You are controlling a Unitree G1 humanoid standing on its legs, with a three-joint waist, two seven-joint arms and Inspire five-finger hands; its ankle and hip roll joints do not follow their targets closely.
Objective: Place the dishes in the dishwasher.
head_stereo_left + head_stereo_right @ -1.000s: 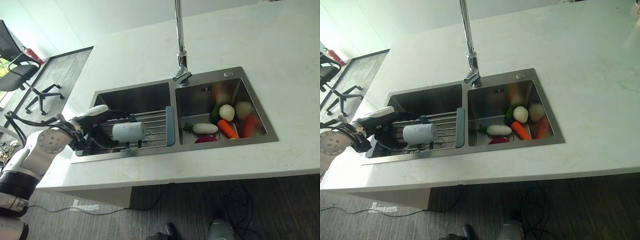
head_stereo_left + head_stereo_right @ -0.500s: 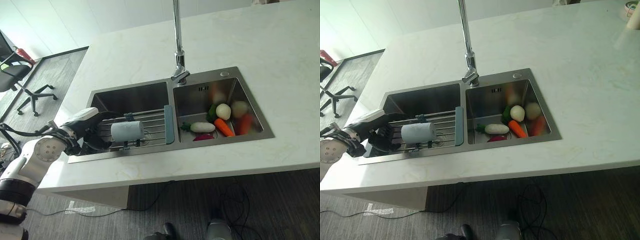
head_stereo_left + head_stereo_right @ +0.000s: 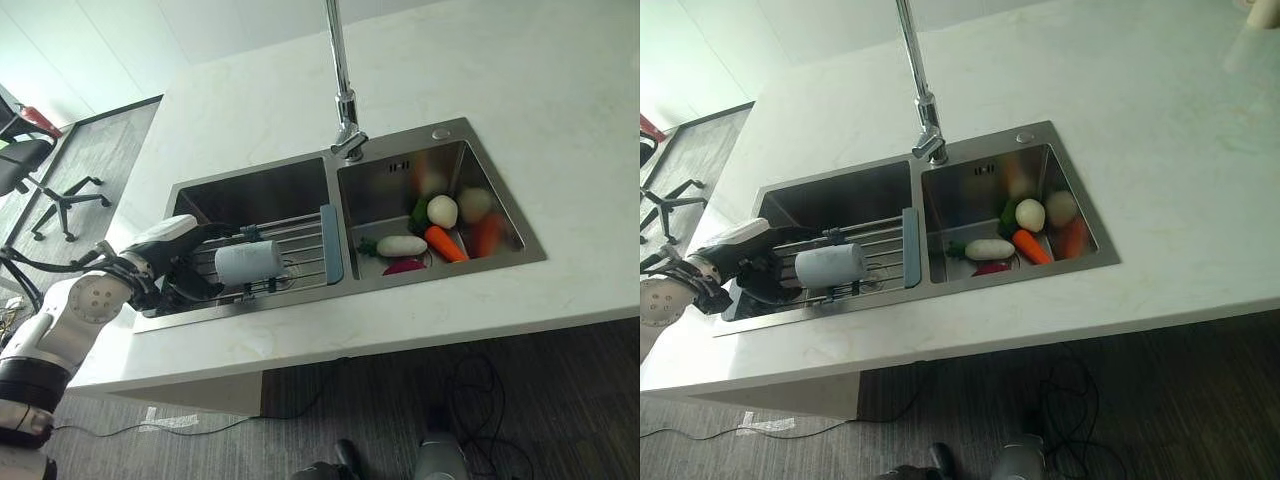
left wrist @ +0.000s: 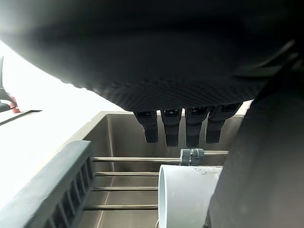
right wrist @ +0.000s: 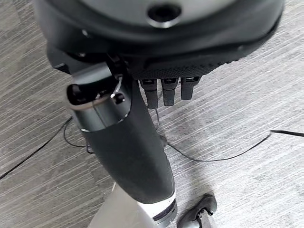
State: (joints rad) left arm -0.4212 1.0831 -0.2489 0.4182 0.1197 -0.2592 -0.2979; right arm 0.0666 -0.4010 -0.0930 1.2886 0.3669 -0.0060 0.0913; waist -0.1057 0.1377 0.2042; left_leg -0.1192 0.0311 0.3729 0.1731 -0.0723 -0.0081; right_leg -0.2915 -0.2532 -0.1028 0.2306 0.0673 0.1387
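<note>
I have my left hand point(image 3: 183, 262) down in the left bowl of the sink point(image 3: 255, 195), at the end of the wire rack point(image 3: 300, 250) that lies across it. A pale cup point(image 3: 248, 264) lies on its side on the rack, just beside my hand. In the left wrist view the fingers point(image 4: 171, 126) hang straight and a little apart above the rack, and they hold nothing. The open mouth of the cup is close under them. I cannot tell if the thumb touches the cup. My right hand point(image 5: 166, 71) hangs low over the floor, fingers relaxed and empty. The right bowl holds toy food: a carrot point(image 3: 445, 243), a white radish point(image 3: 401, 246) and some round pieces. The tap point(image 3: 340, 80) stands behind, between the two bowls. The white worktop point(image 3: 520, 90) runs all around the sink. I can see no dishwasher here. So I think the job has hardly begun. The cup is not picked up yet, and it must be gripped, lifted out and carried away.
</note>
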